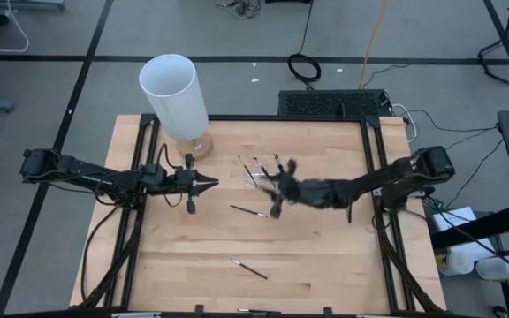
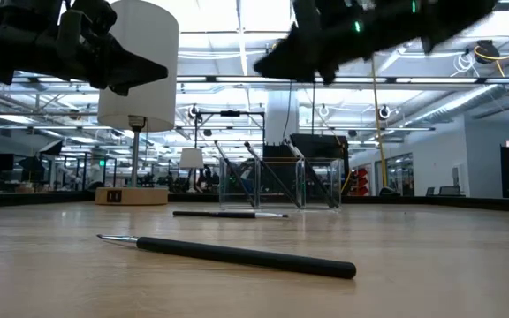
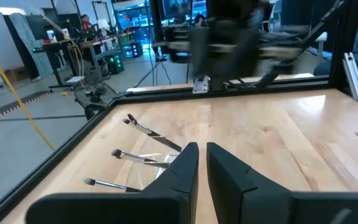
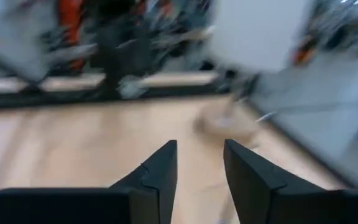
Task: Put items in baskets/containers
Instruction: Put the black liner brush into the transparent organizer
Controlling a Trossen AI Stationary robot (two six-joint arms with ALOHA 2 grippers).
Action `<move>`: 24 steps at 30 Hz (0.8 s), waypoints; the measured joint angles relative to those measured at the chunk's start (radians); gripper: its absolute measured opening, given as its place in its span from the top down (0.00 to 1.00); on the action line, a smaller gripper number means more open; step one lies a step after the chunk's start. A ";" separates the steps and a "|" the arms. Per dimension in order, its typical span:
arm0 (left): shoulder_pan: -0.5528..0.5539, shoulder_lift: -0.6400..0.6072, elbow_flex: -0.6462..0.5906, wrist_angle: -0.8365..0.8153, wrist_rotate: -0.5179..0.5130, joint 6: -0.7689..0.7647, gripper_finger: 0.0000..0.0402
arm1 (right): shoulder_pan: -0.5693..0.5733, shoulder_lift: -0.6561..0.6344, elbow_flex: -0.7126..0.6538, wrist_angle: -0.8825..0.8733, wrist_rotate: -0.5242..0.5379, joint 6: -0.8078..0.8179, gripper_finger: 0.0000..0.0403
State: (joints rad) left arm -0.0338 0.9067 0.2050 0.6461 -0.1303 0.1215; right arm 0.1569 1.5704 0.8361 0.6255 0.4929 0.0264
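Clear plastic tray [image 2: 277, 184], barely discernible, holds several brushes [image 1: 259, 168] mid-table. My right gripper [image 1: 277, 187], blurred above it, has fingers parted, empty. My left gripper [image 1: 208, 184] hangs narrowly parted, grasping nothing; two brushes [image 2: 237, 252] lie loose.

Dark-handled brushes [image 1: 247, 211] with pale tips lie on the light wood table [image 1: 325, 256] near a white cylinder [image 1: 175, 93].

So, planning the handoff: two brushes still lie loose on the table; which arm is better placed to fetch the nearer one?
Probably right: the right gripper hovers beside the loose brush, empty.
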 joint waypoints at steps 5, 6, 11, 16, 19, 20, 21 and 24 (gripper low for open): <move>-0.001 0.000 0.000 0.000 0.000 -0.011 0.90 | 0.100 0.137 0.247 -0.374 -0.024 0.147 0.72; -0.001 0.000 0.000 0.000 0.000 -0.011 0.90 | 0.113 0.172 0.284 -0.401 -0.025 0.153 0.73; -0.001 0.000 0.000 0.001 -0.001 -0.012 0.90 | 0.152 0.322 0.392 -0.430 -0.024 0.152 0.74; -0.001 0.000 0.000 0.002 -0.001 -0.012 0.90 | 0.164 0.379 0.400 -0.428 -0.070 0.178 0.74; -0.001 0.000 0.000 0.001 -0.001 -0.009 0.90 | 0.181 0.381 0.401 -0.413 -0.219 0.159 0.74; -0.001 0.000 0.000 0.001 -0.001 -0.002 0.90 | 0.194 0.381 0.401 -0.395 -0.243 0.162 0.74; -0.001 0.000 0.000 0.001 -0.001 0.000 0.90 | 0.207 0.381 0.401 -0.375 -0.258 0.176 0.74; -0.004 0.000 0.000 0.001 0.000 -0.034 0.90 | 0.247 0.380 0.402 -0.337 -0.261 0.219 0.74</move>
State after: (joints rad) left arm -0.0379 0.9070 0.2050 0.6473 -0.1301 0.0876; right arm 0.4043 1.9505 1.2379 0.2880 0.2316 0.2454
